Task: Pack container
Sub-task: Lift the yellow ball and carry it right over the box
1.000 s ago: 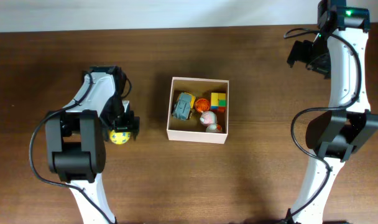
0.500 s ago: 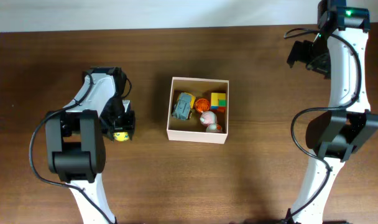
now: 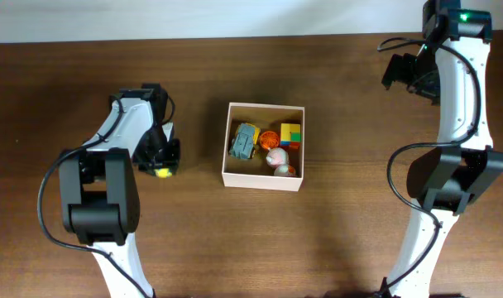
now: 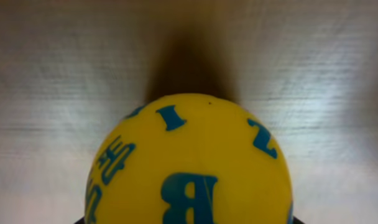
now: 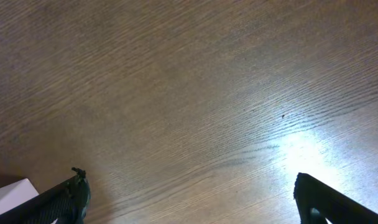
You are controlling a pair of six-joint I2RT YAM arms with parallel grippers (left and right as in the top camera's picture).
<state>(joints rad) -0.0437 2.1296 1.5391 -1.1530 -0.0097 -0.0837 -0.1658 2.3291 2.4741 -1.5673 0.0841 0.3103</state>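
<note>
As ball point(image 3: 161, 173) has shifted along with left fingers point(image 3: 161, 162), they seem closed on it; container point(image 3: 263, 180) sits near, centre of bench point(image 3: 351, 240); carry-over likely next; right fingers point(image 5: 190, 183) wide apart, empty.

Blue capitals "I", "Z" and "B" legible on yellow ball point(image 4: 189, 168); other marks there too curved to read.

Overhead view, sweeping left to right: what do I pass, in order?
Left claw at the yellow ball → container, holding in turn the grey toy → orange ball → yellow, green and red block → right arm.
</note>
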